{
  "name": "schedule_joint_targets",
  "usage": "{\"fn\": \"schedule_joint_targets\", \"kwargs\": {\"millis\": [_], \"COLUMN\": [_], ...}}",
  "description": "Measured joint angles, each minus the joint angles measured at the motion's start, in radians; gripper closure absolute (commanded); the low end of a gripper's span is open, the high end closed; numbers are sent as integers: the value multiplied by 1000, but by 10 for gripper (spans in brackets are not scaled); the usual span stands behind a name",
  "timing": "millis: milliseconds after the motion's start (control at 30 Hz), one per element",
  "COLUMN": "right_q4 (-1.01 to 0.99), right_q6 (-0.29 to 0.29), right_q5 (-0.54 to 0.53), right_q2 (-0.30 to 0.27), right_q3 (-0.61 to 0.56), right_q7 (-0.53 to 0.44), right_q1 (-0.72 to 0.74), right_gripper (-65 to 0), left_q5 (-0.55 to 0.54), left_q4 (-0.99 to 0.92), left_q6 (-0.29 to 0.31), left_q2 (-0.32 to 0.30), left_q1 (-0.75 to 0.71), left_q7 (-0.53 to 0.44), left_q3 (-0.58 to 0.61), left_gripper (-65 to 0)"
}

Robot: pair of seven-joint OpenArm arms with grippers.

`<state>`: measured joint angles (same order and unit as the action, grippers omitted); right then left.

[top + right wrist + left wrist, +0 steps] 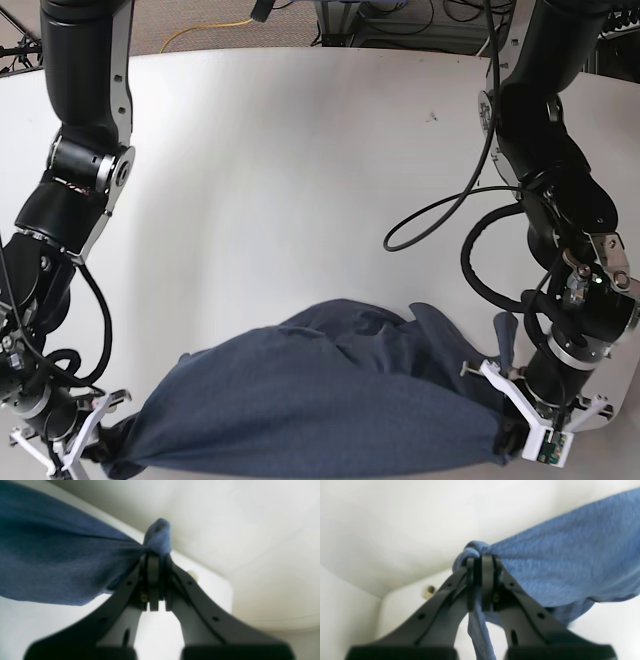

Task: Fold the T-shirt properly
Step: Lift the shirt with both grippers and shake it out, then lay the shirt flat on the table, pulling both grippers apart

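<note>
Left wrist view: left tool [481, 586], jaws closed tight on a bunched corner of the T-shirt [565, 555]; blue heathered cloth runs taut to the right, one strip hanging loose below the jaws; white tabletop [395, 517] behind, picture soft. Right wrist view: right tool [157, 582], jaws likewise clamped on a gathered corner, a small tuft standing above them; cloth stretches away to the left over the pale surface. Base view: the shirt is held lifted at the near edge of the tabletop, spanned between the two tools at near left and near right, its far part rumpled and in the air above the surface. Risk, as judged: each hold takes only a small knot of fabric, so uneven pull between the arms could slip a corner free or skew the fold line; the crumpled far portion could crease into the fold; the shirt is held so near the edge that slack could spill off. Surface: plain white, matte, rounded, otherwise bare where visible. Room: cables and equipment on brownish floor beyond the far edge.
</note>
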<state>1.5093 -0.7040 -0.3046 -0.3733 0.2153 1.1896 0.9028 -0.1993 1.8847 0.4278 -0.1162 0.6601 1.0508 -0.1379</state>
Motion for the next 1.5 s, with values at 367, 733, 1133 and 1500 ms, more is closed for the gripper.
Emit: {"fn": "schedule_joint_targets", "kwargs": {"millis": [367, 733, 1133, 1500], "right_q4": [8, 77, 80, 80], "right_q6": [0, 0, 6, 5], "right_q5": [-21, -26, -10, -29], "right_q2": [-40, 0, 116, 172], "right_q3": [-19, 142, 315, 439], "right_q7": [-12, -8, -7, -7], "right_q1": [40, -342, -660, -819], "right_gripper": [0, 0, 0, 0], "left_q5": [-22, -22, -13, -14], "left_q4": [11, 87, 101, 103], "left_q6": [3, 112, 111, 111], "left_q2": [-101, -113, -72, -77], "left_q1": [32, -302, -638, -824], "left_q7": [12, 84, 85, 75], "left_q3": [1, 3, -33, -40], "left_gripper": [0, 0, 0, 0]}}
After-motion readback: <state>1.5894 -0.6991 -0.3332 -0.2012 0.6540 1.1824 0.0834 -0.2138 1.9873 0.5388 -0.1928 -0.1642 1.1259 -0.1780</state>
